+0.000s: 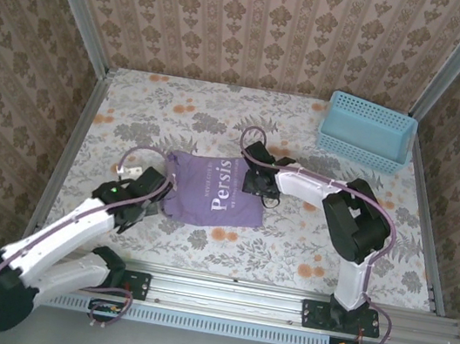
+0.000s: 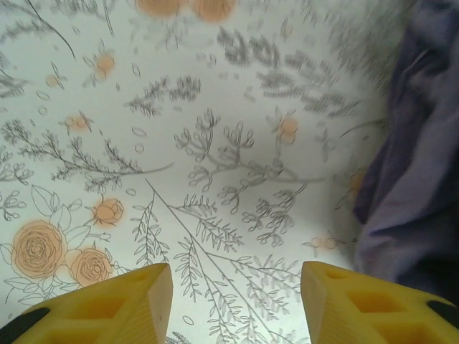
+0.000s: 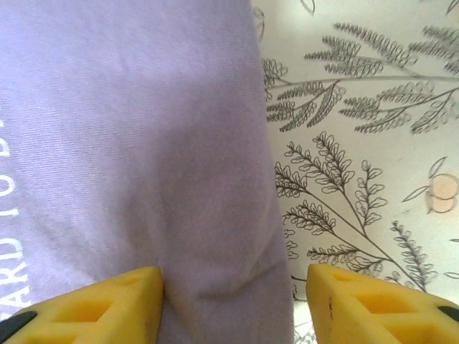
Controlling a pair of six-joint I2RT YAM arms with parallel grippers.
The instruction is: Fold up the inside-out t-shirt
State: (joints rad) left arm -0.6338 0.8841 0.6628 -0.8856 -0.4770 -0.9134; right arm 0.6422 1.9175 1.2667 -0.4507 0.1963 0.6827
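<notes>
The inside-out t-shirt (image 1: 209, 191) lies folded into a lavender rectangle in the middle of the table, white lettering facing up. My left gripper (image 1: 149, 197) is at its left edge. In the left wrist view that gripper (image 2: 237, 301) stands open over bare flowered cloth, with the shirt (image 2: 416, 179) bunched off to the right. My right gripper (image 1: 256, 182) is at the shirt's right edge. Its jaws (image 3: 235, 301) are open and straddle the shirt's edge (image 3: 143, 143); the left finger (image 3: 107, 304) touches the fabric and the right finger (image 3: 373, 304) stands over the tablecloth.
A light blue basket (image 1: 367, 131) stands at the back right corner. The flowered tablecloth (image 1: 134, 112) covers the table, and patterned walls enclose it on three sides. A metal rail (image 1: 280, 297) runs along the near edge by the arm bases.
</notes>
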